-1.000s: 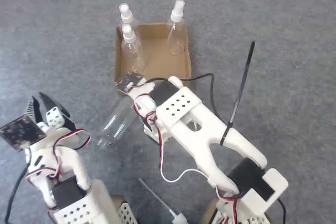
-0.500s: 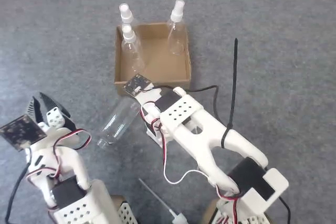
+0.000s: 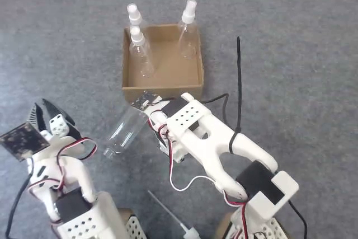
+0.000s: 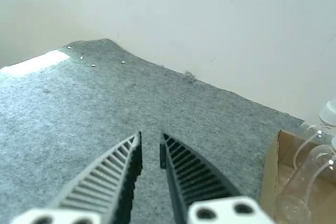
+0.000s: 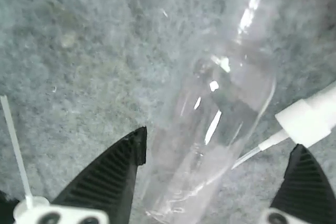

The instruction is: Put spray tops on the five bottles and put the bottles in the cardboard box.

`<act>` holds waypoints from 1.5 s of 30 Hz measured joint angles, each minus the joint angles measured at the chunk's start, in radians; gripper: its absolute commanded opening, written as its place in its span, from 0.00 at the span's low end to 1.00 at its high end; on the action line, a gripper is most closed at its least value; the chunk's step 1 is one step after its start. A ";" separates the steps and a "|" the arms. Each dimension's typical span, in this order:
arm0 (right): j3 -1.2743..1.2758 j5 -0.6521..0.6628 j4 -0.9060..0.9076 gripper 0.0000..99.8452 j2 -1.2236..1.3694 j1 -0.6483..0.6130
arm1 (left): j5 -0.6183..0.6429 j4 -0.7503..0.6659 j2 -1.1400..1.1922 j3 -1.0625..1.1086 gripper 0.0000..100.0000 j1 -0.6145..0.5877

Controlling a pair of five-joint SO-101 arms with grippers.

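Note:
A clear bottle [image 3: 124, 131] without a spray top lies on its side on the grey carpet in front of the cardboard box [image 3: 162, 87]. My right gripper [image 3: 146, 115] hangs to the right of that bottle, over another one hidden under the arm in the high view. In the right wrist view that gripper [image 5: 219, 144] is open, its fingers either side of that other bottle [image 5: 210, 124]. A white spray top [image 5: 308, 120] lies beside the bottle. Two capped bottles [image 3: 140, 51] [image 3: 188, 32] stand in the box, a third [image 3: 134, 16] at its back corner. My left gripper [image 4: 150, 150] is shut and empty, low at the near left.
Another spray top [image 3: 184, 229] with its long tube lies on the carpet near the arms' bases; its tube [image 5: 10, 129] also crosses the right wrist view. A black cable tie [image 3: 239, 82] sticks up from the right arm. A pale wall borders the carpet's far edge.
The right arm has drawn back from the box's front wall and come down over the bottle hidden under it. Its cable tie has swung left. The left arm has kept still.

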 measured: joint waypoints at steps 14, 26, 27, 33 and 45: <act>-0.075 0.098 0.000 0.25 0.000 0.000 | 0.000 0.000 0.000 0.000 0.05 0.000; -0.095 0.164 -0.037 0.25 0.018 0.020 | 0.000 -0.020 0.000 0.000 0.05 0.000; -0.095 0.169 -0.043 0.25 0.038 0.025 | 0.000 -0.020 0.000 0.000 0.05 0.000; -0.137 0.172 -0.051 0.25 0.133 0.031 | 0.000 -0.020 0.000 0.000 0.05 0.000; -0.150 0.173 -0.035 0.15 0.153 0.031 | 0.000 -0.020 0.000 0.000 0.05 0.000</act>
